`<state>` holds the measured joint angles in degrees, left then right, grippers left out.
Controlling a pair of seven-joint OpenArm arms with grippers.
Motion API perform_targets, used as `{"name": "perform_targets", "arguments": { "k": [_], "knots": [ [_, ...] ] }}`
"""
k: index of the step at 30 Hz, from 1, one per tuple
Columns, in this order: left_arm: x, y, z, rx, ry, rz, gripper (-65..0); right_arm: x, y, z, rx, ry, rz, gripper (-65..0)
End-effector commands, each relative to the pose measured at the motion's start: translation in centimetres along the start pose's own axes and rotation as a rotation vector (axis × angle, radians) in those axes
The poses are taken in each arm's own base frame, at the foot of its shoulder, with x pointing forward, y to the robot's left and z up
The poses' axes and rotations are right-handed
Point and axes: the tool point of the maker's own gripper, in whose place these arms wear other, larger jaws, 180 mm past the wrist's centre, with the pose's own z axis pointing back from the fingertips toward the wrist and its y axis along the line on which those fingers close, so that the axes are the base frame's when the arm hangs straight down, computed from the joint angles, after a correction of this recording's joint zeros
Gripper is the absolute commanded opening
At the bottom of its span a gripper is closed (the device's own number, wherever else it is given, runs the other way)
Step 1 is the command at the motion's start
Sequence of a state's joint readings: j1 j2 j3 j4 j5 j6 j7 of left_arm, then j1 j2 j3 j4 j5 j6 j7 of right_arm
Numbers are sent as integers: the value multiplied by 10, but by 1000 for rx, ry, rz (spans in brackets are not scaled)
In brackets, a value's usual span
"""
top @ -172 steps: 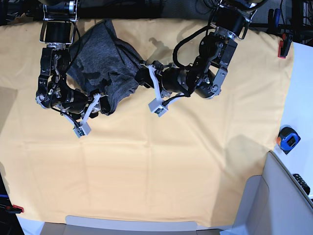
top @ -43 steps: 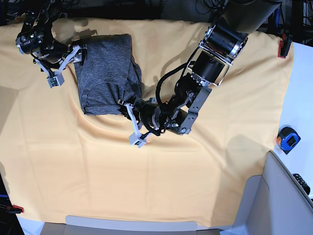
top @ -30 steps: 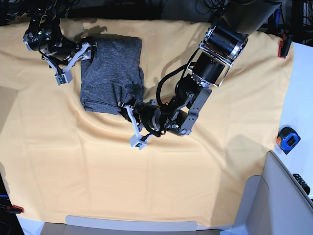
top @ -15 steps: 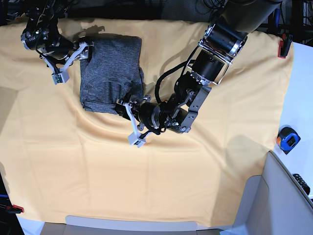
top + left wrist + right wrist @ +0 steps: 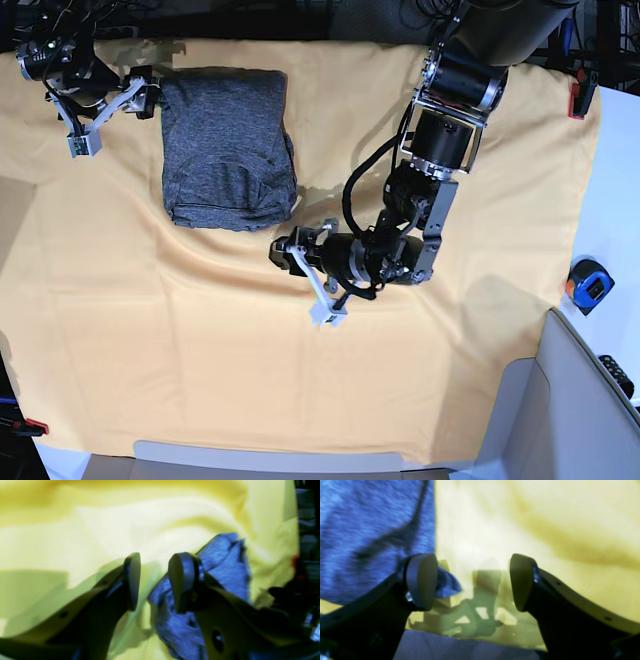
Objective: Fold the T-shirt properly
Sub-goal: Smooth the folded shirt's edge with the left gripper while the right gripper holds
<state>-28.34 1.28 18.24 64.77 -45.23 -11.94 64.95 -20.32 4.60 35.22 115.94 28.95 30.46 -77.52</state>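
Yellow-orange cloth (image 5: 300,380) is covering the table, rumpling under the folded shirt (image 5: 227,145). Left gripper (image 5: 310,280) and right gripper (image 5: 105,115) are both hanging spread, empty, beside the shirt.

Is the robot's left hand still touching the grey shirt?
Apart. In the base view, the left gripper sits below and to the right of the folded T-shirt, with a strip of bare yellow cloth between them, and its fingers hold nothing.

The base view is looking straight down on the whole yellow table cloth (image 5: 200,330) from well above. Each wrist view is riding close behind its own fingers, facing down at the cloth. All three are sharing the folded T-shirt (image 5: 228,145) (image 5: 225,562) (image 5: 370,530).
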Motion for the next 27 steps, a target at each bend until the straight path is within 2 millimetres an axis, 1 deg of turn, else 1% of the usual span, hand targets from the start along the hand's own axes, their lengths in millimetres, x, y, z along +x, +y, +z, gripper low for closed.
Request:
{"name": "perform_targets", "arguments": {
  "k": [1,2,4,6,7,8,10,12,14,16,17,19,21,22,25,26,27],
  "knots": [
    [39,-12,21,-36,-108,-11,-429,11,-15,11,-44,-44,0,-214],
    [47,-9,33,-40,-141,5,-429,11,-23,14,-67,-54,-17,-214],
    [50,4,59,-40,-206,57,-430,19,-36,21,-104,-91,-47,-215],
    [52,6,84,-55,-272,82,-430,25,-43,28,-105,-134,-80,-217],
    [51,3,92,-66,-287,81,-430,29,-42,30,-85,-159,-94,-218],
    [44,0,95,-77,-282,80,-430,34,-38,32,-49,-192,-107,-219],
    [23,-7,96,-107,-253,82,-431,47,-21,37,59,-269,-131,-220],
    [-4,-8,91,-120,-191,104,-441,60,3,42,193,-336,-142,-221],
    [-32,-17,75,-129,-106,102,-464,64,20,40,269,-348,-133,-227],
    [-58,-31,58,-133,-12,65,-497,63,35,35,313,-329,-113,-268],
    [-68,-36,51,-125,27,58,-513,61,41,32,329,-316,-109,-292],
    [-90,-47,37,-107,110,52,-569,53,54,28,364,-287,-104,-342],
    [-98,-55,27,-87,137,47,-624,48,64,24,385,-266,-109,-382],
    [-99,-61,23,-80,142,30,-646,42,64,21,377,-247,-108,-400],
    [-110,-75,10,-90,178,-2,-650,33,62,15,351,-209,-102,-453],
    [-114,-76,6,-91,192,-4,-650,30,61,13,344,-198,-108,-472],
    [-112,-76,3,-90,193,-9,-650,25,58,8,336,-179,-128,-499]
  ]
}}
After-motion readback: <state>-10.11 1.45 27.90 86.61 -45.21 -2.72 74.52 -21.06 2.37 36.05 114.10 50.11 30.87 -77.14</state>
